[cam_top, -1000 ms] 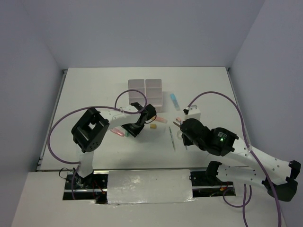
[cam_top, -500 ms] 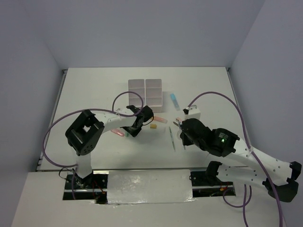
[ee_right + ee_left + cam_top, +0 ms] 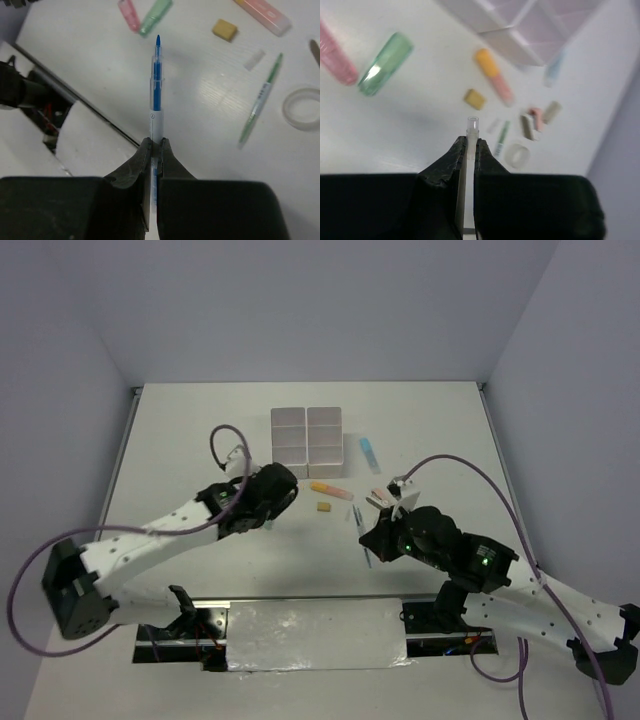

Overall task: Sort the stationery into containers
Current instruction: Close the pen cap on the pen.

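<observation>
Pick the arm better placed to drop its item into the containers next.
Left, probably. The left end effector, shut on a small clear tube, faces the containers close ahead. The right end effector holds a blue pen but sits farther off, containers outside its wrist view.

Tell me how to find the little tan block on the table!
Find the white block of square containers at the far middle of the table. Just on its near side lies an orange and pink marker, and the tan block sits nearer still. Unlike its long, bright neighbours, it is short, boxy and tan.
</observation>
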